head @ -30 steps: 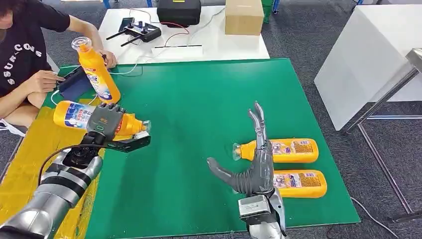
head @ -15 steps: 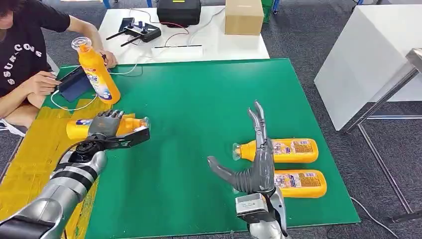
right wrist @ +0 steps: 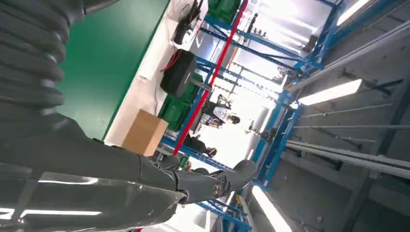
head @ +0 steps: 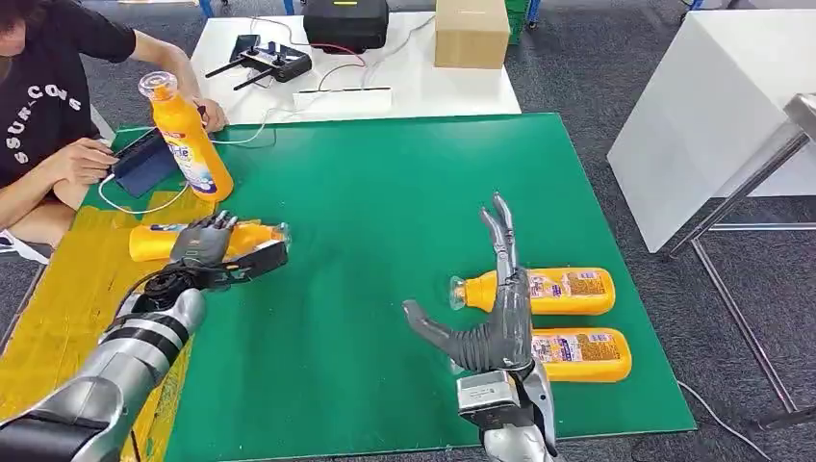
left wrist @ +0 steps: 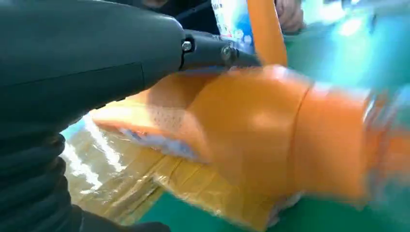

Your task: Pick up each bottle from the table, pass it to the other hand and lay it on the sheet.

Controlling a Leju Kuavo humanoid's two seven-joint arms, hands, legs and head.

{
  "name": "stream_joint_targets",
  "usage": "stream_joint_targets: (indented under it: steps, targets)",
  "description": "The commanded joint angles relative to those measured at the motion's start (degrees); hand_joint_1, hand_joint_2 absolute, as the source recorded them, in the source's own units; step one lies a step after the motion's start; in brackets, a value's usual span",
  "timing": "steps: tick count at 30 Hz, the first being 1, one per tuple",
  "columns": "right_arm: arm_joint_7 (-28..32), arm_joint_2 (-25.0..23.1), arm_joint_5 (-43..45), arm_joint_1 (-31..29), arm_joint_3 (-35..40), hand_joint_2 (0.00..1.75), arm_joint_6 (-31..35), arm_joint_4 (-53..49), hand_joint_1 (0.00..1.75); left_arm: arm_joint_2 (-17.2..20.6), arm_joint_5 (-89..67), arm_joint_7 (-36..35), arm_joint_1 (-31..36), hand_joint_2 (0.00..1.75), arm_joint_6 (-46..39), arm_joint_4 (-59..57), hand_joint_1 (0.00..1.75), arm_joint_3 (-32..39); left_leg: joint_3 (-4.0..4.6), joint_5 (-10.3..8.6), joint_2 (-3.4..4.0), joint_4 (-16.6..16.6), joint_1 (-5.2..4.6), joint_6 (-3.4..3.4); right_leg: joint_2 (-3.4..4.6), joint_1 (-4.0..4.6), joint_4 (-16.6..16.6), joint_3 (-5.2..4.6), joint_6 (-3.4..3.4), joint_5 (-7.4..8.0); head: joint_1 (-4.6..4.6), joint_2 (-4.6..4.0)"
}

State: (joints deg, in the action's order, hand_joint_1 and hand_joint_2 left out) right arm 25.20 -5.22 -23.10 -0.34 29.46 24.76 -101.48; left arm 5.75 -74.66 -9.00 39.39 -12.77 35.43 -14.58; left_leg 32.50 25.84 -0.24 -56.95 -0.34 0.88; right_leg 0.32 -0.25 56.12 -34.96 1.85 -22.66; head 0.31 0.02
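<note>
Orange bottle (head: 154, 241) under left robot hand (head: 204, 248).

bottle (head: 159, 240): orange, clear cap, lying on its side on the yellow sheet (head: 58, 308) at the green table's (head: 385, 192) left edge, under the left hand (head: 207, 252).
upright bottle (head: 188, 140): orange, clear cap, standing near the far left corner.
two bottles (head: 544, 291) (head: 577, 354): orange, lying side by side near the right edge, caps pointing left.

Green table (head: 385, 192); yellow sheet (head: 58, 308); bottles (head: 548, 291)
</note>
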Motion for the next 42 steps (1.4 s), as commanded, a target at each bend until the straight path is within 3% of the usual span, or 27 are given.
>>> stream_joint_targets:
  steps: [1,7,12,14,16,22,24,28,34,37,42]
  targets:
    - [0.1,1.3,-0.1,-0.7,-1.3,1.75,1.3,2.4,0.00,-1.5,22.5,14.1,-6.3,1.75,-0.1,18.9,0.00,8.3,-0.17,0.11,-0.01,0.0,0.08,-0.05,-0.04,0.08,-0.1,0.21,-0.01,-0.08,0.02,-0.02]
    - [0.1,1.3,-0.1,-0.7,-1.3,1.75,1.3,2.4,0.00,-1.3,22.9,13.8,-7.0,1.75,0.3,20.1,0.00,8.0,-0.40,0.20,0.09,0.0,0.13,-0.10,0.02,0.13,-0.1,0.43,-0.02,-0.13,0.02,-0.02]
    - [0.1,1.3,-0.1,-0.7,-1.3,1.75,1.3,2.4,0.00,-1.3,22.9,13.8,-7.0,1.75,0.3,20.1,0.00,8.0,-0.08,0.04,0.00,0.0,0.05,-0.04,-0.01,0.05,-0.1,0.11,-0.01,-0.01,0.00,-0.02]
    - [0.2,1.4,-0.1,-0.5,-1.4,1.75,1.7,2.5,0.00,-1.5,28.0,18.0,-8.0,1.75,-1.3,22.0,0.00,8.8,-0.09,0.05,0.02,0.0,0.05,-0.05,0.00,0.05,-0.1,0.12,-0.01,-0.02,0.00,-0.02]
    - [0.3,2.2,-0.5,0.0,-1.2,1.75,2.4,2.7,0.00,-2.5,37.1,23.4,-12.8,1.75,-4.0,31.4,0.00,11.1,-0.25,0.12,0.04,0.0,0.08,-0.06,0.00,0.08,-0.1,0.28,-0.01,-0.07,0.00,-0.02]
    - [-2.2,4.9,-7.3,0.4,-2.0,1.75,3.8,2.4,0.00,-3.8,46.6,27.3,-20.5,1.75,-8.1,46.7,0.00,12.6,-0.20,0.13,0.09,0.0,0.04,-0.03,0.04,0.04,-0.1,0.21,0.02,-0.09,0.00,-0.02]
    - [-6.1,7.1,-13.0,0.3,-2.5,1.75,2.5,2.5,0.00,-3.8,50.1,28.1,-22.0,1.75,-6.9,48.9,0.00,12.5,-0.15,0.12,0.05,0.0,0.06,-0.04,0.03,0.06,-0.1,0.19,0.01,-0.06,0.00,0.00]
    - [-17.9,17.2,-26.3,0.5,-6.5,1.75,-7.0,4.2,0.00,-4.9,56.6,30.4,-27.4,1.75,-3.0,54.2,0.00,13.3,-0.33,0.16,0.06,0.1,0.06,-0.03,0.03,0.07,-0.2,0.39,0.02,-0.08,0.00,-0.02]
    - [-15.9,28.6,-21.9,3.6,-16.9,1.75,-18.7,5.9,0.00,-5.9,62.4,32.4,-30.2,1.75,1.8,54.9,0.00,12.6,-0.17,0.11,-0.21,0.1,-0.05,0.04,-0.19,-0.05,-0.2,0.31,0.06,-0.09,0.02,-0.02]
    - [-14.8,30.8,-21.6,5.4,-20.8,1.75,-21.0,5.7,0.00,-6.1,63.4,32.9,-30.1,1.75,2.5,54.8,0.00,12.3,-0.40,0.27,-0.30,0.0,-0.07,0.01,-0.28,-0.09,-0.2,0.59,0.07,-0.22,0.00,-0.02]
    - [-15.1,32.7,-21.9,6.3,-24.3,1.75,-22.9,7.6,0.00,-6.5,64.6,32.9,-30.2,1.75,3.3,54.1,0.00,12.1,-0.18,0.21,-0.18,0.0,-0.14,0.08,-0.15,-0.18,-0.2,0.27,0.02,-0.11,-0.02,-0.02]
